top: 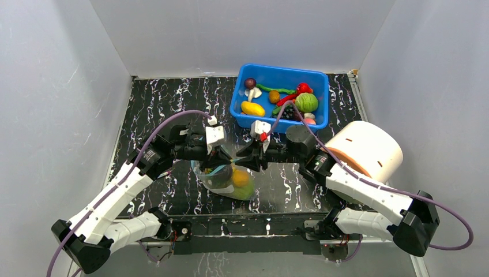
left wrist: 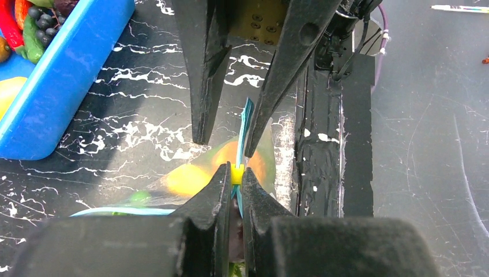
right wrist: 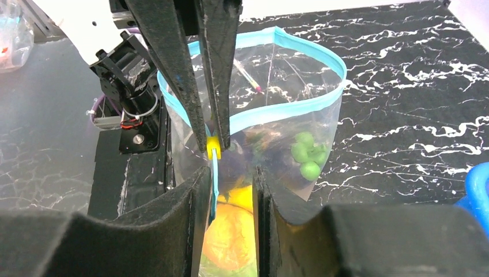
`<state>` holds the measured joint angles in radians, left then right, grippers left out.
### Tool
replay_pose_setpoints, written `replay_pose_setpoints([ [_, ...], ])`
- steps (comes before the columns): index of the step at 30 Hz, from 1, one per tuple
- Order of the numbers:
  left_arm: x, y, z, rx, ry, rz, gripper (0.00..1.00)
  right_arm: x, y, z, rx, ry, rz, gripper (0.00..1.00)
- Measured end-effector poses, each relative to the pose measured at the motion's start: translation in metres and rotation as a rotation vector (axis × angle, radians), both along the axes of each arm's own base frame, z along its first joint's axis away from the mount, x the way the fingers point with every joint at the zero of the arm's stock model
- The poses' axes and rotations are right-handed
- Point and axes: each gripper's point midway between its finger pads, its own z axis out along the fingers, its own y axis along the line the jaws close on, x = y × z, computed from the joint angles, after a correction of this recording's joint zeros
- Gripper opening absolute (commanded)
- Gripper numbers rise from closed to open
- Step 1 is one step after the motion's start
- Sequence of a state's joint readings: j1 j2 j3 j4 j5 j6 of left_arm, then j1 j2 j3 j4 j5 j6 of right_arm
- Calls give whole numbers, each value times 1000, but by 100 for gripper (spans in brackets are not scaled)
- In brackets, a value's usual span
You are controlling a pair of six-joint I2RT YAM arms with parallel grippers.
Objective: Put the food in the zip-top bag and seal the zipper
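The clear zip-top bag [top: 228,182] lies on the black marbled table between my two grippers and holds orange, yellow and green toy food [right wrist: 230,231]. Its teal zipper [right wrist: 300,109] stands in an open loop in the right wrist view. My left gripper [left wrist: 237,176] is shut on the yellow slider [left wrist: 237,173] at the strip's end. My right gripper [right wrist: 232,179] is open, its fingers on either side of the bag's corner just below the slider [right wrist: 213,144]. In the top view both grippers, left [top: 224,157] and right [top: 242,163], meet tip to tip over the bag's mouth.
A blue bin [top: 239,95] with more toy food, such as a yellow piece [top: 252,108] and a green melon [top: 307,103], stands behind the grippers. A white roll [top: 369,150] lies at the right. The arm bases and mounting rail [top: 254,228] run along the near edge.
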<state>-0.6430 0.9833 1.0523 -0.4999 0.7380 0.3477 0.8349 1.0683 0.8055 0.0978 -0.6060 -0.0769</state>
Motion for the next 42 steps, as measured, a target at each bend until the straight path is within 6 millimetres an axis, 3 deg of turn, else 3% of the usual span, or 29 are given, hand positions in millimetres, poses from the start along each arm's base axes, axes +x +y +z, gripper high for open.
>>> replay_pose_setpoints([
  [3, -1, 0, 0, -5, 6, 2, 0, 1, 2, -4, -18, 13, 5, 1],
  [7, 1, -1, 2, -14, -1, 7, 0, -4, 2, -3, -18, 15, 29, 0],
  [12, 3, -1, 5, -24, -1, 22, 36, -5, 2, -1, -15, 7, 37, 0],
  [15, 3, -1, 12, -43, -18, 28, 51, -7, 1, -2, -19, 6, 44, 0],
  [21, 2, -3, 11, -46, -13, 15, 56, -8, 1, -2, -19, 1, 56, 0],
  [24, 3, -5, 4, -31, 2, 1, 50, -9, 1, -2, -18, 1, 61, 0],
  [28, 4, -7, -3, -16, 16, -18, 14, -11, 2, -2, -17, 2, 68, 0],
  [31, 3, -9, -3, -18, 15, -36, 2, -11, 1, -2, -17, 1, 69, 0],
  [42, 2, -10, 0, -26, -7, -51, 0, -5, -9, 2, -11, -17, -15, 0],
])
